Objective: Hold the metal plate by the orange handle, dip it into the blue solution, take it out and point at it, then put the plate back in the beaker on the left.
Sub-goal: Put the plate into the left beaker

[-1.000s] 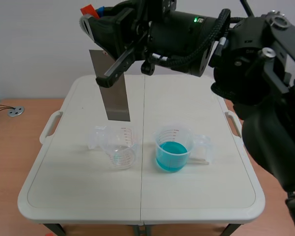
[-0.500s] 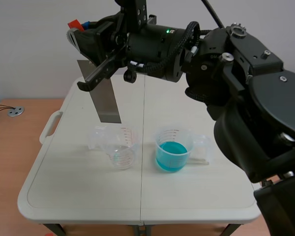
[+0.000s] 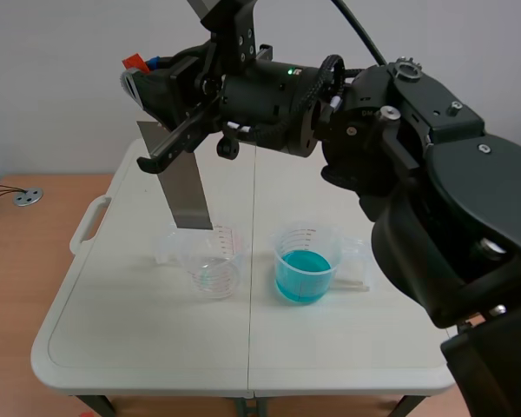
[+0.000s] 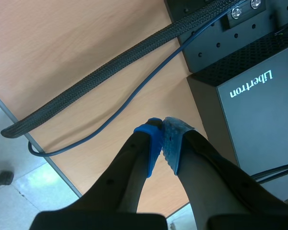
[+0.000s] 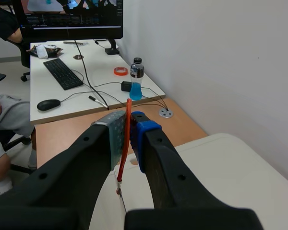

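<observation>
Right claw (image 5: 128, 120), plate (image 3: 183, 187) over white table (image 3: 130, 313), pale wall (image 3: 52, 69)

Right gripper (image 3: 144, 71) reaches across the top and clamps the orange handle (image 3: 136, 62). Metal plate (image 3: 178, 178) hangs tilted, lower edge at the clear beaker (image 3: 212, 262) rim. Blue-solution beaker (image 3: 306, 262) stands beside it on the white table (image 3: 139, 334).

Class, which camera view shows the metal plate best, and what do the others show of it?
The scene view: the metal plate shows most of its grey face, lower edge near the clear beaker. The right wrist view shows only its thin edge and its orange handle edge-on, clamped in the right claw. The left wrist view shows none of it.
</observation>
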